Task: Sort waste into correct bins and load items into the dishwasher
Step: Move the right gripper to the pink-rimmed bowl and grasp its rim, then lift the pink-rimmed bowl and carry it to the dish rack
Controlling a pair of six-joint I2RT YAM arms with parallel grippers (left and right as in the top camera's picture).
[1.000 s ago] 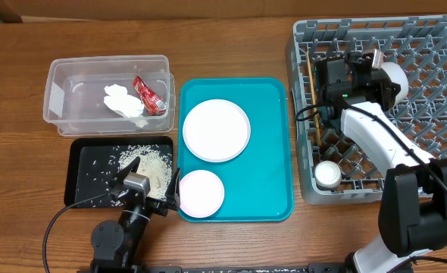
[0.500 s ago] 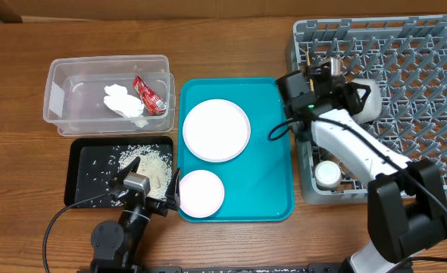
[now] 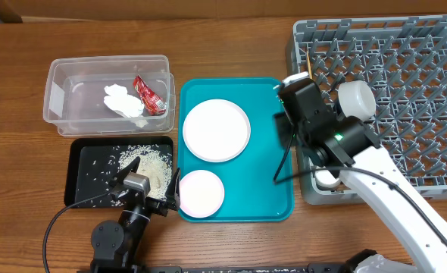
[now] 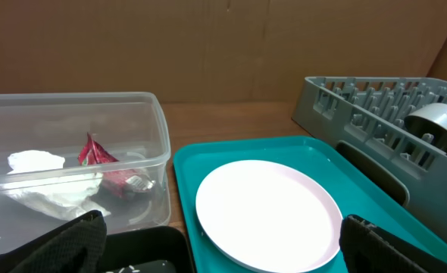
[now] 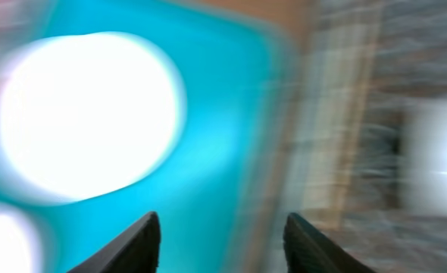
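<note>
Teal serving tray [image 3: 257,178], rectangular with rounded corners, lying flat near the middle of a brown wooden table [image 3: 231,38]. Plain brown cardboard wall [image 4: 208,45] standing behind the table's far edge.

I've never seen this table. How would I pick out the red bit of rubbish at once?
Find the teal tray mid-table; off its left edge, behind the black tray, stands a clear plastic tub. The snack wrapper lies inside, at the end nearest the teal tray, beside a white napkin: crinkled and the only red thing there.
</note>
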